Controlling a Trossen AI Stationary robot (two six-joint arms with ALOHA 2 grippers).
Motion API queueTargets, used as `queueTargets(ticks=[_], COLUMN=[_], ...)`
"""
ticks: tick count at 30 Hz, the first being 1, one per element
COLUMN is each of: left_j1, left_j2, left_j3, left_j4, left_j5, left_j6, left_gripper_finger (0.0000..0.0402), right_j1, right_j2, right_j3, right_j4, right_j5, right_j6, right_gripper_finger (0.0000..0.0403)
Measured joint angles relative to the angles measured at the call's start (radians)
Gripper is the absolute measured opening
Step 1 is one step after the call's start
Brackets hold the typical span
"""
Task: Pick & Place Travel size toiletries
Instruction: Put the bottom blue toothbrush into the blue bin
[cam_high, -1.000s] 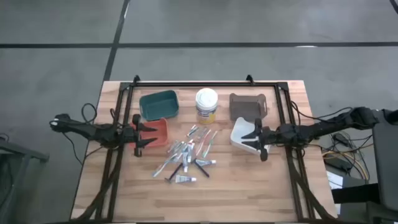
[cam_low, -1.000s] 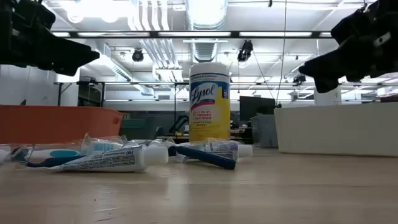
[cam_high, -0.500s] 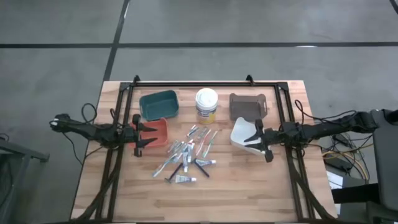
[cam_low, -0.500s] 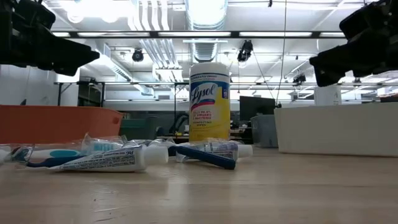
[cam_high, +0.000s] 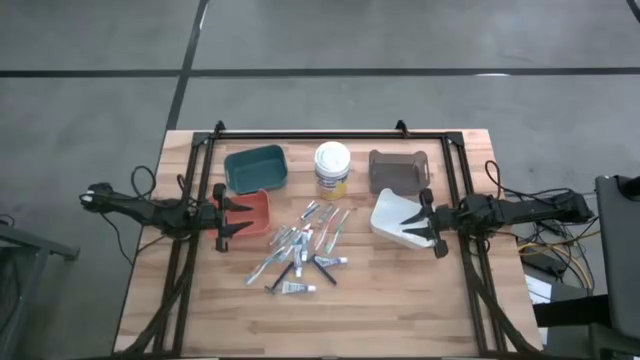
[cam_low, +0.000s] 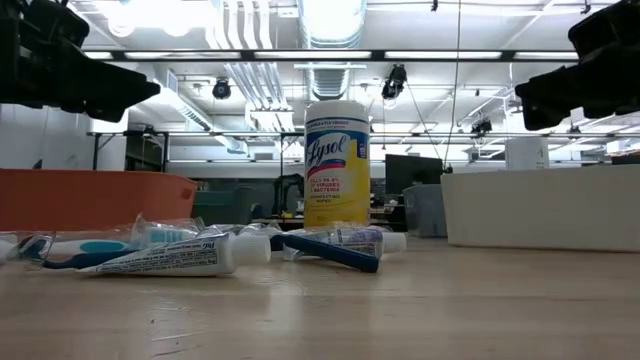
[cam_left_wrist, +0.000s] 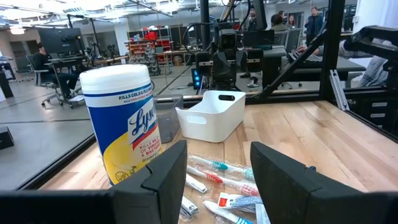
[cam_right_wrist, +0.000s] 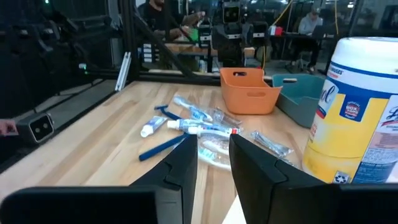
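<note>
The travel size toiletries (cam_high: 305, 245) lie in a loose heap on the wooden table's middle: small white tubes, thin toothbrushes and dark-handled razors. They also show in the low view (cam_low: 200, 255) and both wrist views (cam_left_wrist: 217, 180) (cam_right_wrist: 193, 127). My left gripper (cam_high: 238, 215) (cam_left_wrist: 217, 150) hangs level and open above the orange bin's left end, pointing at the heap. My right gripper (cam_high: 412, 222) (cam_right_wrist: 213, 142) hangs level above the white bin's right side. It is open by a narrow gap, with nothing between its fingers.
A white tub with a yellow label (cam_high: 332, 168) stands behind the heap. A teal bin (cam_high: 256, 167) and an orange bin (cam_high: 262, 208) sit at the left. A brown bin (cam_high: 398, 170) and a white bin (cam_high: 392, 222) sit at the right. Bare wood lies along the near edge.
My right gripper has drawn back toward the table's right edge and risen a little, levelling out. The heap and my left gripper have kept still.
</note>
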Motion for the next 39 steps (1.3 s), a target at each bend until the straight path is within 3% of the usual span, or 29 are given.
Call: queueTargets(ticks=[8,15,29,39], left_j1=[0.000,0.000,0.000,0.000], left_j2=[0.000,0.000,0.000,0.000], left_j3=[0.000,0.000,0.000,0.000], left_j4=[0.000,-0.001,-0.002,-0.003], left_j5=[0.000,0.000,0.000,0.000], left_j6=[0.000,0.000,0.000,0.000], left_gripper_finger=[0.0183,0.0183,0.0183,0.0183], right_j1=[0.000,0.001,0.001,0.000], right_j2=[-0.092,-0.081,-0.084,-0.083], right_j3=[0.000,0.000,0.000,0.000], right_j4=[-0.041,-0.043,-0.015,0.064], right_j5=[-0.005,-0.114,-0.113,-0.112], right_j6=[0.006,0.030,-0.033,-0.077], right_gripper_finger=[0.0085,0.0077,0.0089,0.0075])
